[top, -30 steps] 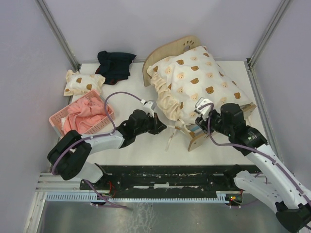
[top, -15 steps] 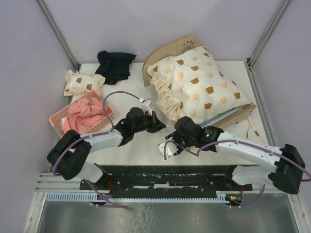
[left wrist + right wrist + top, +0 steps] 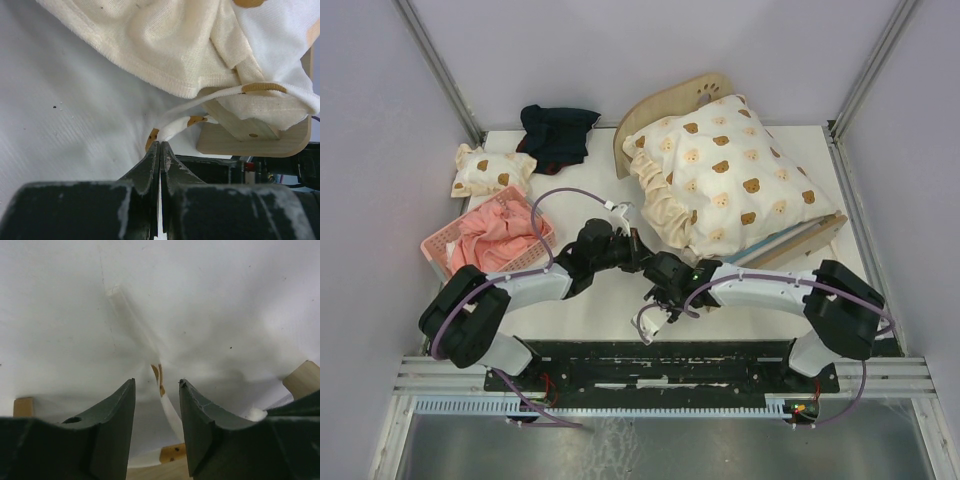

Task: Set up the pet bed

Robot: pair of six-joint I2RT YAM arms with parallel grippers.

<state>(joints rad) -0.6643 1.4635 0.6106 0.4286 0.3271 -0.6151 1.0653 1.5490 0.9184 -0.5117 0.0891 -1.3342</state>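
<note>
The pet bed (image 3: 685, 101) stands at the back right, its arched paw-print headboard showing. A cream bear-print quilt (image 3: 720, 170) bunches over most of the bed. My left gripper (image 3: 638, 252) sits just front-left of the quilt, shut on a white tie strap (image 3: 200, 102) that runs up to the quilt (image 3: 165, 45); the wooden footboard (image 3: 255, 137) lies to the right of it. My right gripper (image 3: 660, 274) hovers close beside the left one. It is open (image 3: 156, 385), jaws pointing down at the table, and a strap (image 3: 167, 407) lies between the fingers, untouched.
A pink basket (image 3: 438, 248) holding pink cloth stands at the left. A small bear-print pillow (image 3: 490, 170) and a dark cloth (image 3: 558, 135) lie at the back left. Grey walls close in the table on three sides.
My right arm has swung left from the bed's footboard to the table's middle, ending beside the left gripper. The left gripper has barely moved and stays shut.
</note>
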